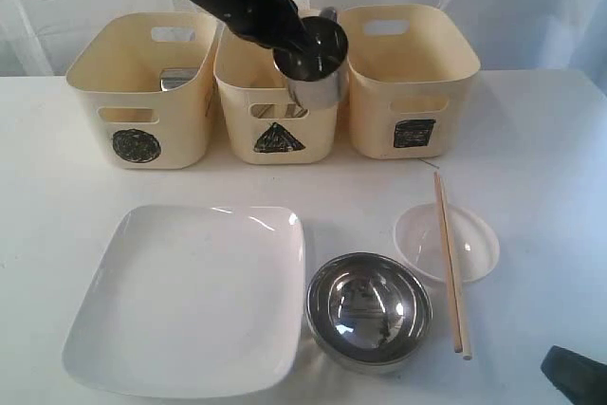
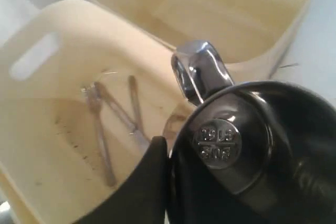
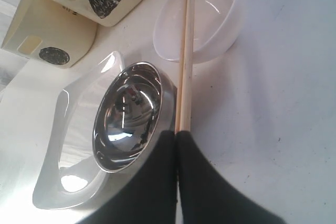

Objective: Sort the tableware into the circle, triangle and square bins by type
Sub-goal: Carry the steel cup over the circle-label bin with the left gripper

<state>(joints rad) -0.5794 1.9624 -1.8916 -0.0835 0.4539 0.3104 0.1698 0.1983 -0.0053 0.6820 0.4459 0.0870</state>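
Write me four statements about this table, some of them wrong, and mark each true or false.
1. The left gripper holds a steel cup in the air. True.
2. The chopsticks lie inside the steel bowl. False: they lie across the clear dish.
3. Cutlery lies in the triangle bin. True.
4. The white plate sits in the square bin. False: it lies on the table.

Exterior camera faces the bins (image 1: 237, 82) frontally; wrist cameras sit close.
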